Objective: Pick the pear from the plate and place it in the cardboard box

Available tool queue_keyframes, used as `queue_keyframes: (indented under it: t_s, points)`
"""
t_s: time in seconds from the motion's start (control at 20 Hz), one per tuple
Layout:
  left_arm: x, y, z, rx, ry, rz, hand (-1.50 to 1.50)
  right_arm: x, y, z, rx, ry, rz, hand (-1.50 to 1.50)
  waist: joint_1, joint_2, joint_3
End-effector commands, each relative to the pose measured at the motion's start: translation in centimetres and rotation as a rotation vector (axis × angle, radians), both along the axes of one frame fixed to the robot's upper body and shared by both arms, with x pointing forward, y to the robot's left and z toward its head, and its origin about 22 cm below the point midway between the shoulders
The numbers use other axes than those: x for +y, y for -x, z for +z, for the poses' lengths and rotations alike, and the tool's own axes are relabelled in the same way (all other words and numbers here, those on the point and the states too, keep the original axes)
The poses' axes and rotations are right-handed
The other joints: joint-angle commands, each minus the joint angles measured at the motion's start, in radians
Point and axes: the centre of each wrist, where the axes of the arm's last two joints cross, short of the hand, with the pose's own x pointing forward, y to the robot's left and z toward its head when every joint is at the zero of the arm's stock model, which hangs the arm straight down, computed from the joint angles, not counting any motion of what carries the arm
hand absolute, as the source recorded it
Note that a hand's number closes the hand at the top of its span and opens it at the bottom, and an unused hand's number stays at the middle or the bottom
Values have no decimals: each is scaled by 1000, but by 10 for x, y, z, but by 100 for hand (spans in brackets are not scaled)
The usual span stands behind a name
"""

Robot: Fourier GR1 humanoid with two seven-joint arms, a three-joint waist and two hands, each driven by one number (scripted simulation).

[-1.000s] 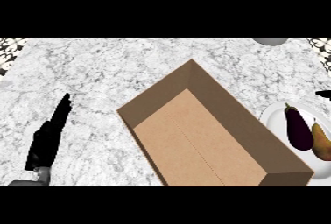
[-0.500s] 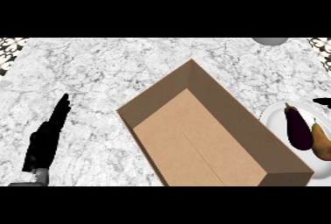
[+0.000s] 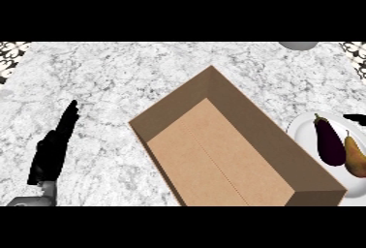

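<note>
A brownish-yellow pear (image 3: 355, 158) lies on a white plate (image 3: 301, 128) at the right edge, next to a dark purple eggplant (image 3: 328, 141). An open cardboard box (image 3: 214, 160) lies slantwise in the middle of the counter with nothing inside, its right wall close to the plate. My left hand (image 3: 52, 147) rests at the left with fingers straight and pointing up, far from the box and holding nothing. Only a black tip of my right hand (image 3: 355, 116) shows at the right edge, just above the plate.
The counter top (image 3: 129, 77) is grey-white marble. A grey round object (image 3: 298, 45) sits at the far edge, upper right. Patterned patches show in the top corners (image 3: 13, 48).
The black tip of my right hand has shifted slightly at the right edge above the plate. The left hand, box, pear and eggplant stay where they were.
</note>
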Motion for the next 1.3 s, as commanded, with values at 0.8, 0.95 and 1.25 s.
queue_keyframes:
  t_s: [0.8,0.95,1.25]
  points:
    - [-1,15,-6,3,8,16,0,-4,18,-40,37,22,21,-150,3,0,0]
    - [18,0,12,7,4,-2,0,-15,14,-31,35,-36,-17,150,2,1,0]
    - [5,6,3,19,6,3,0,-9,26,-52,-107,127,101,150,5,2,1]
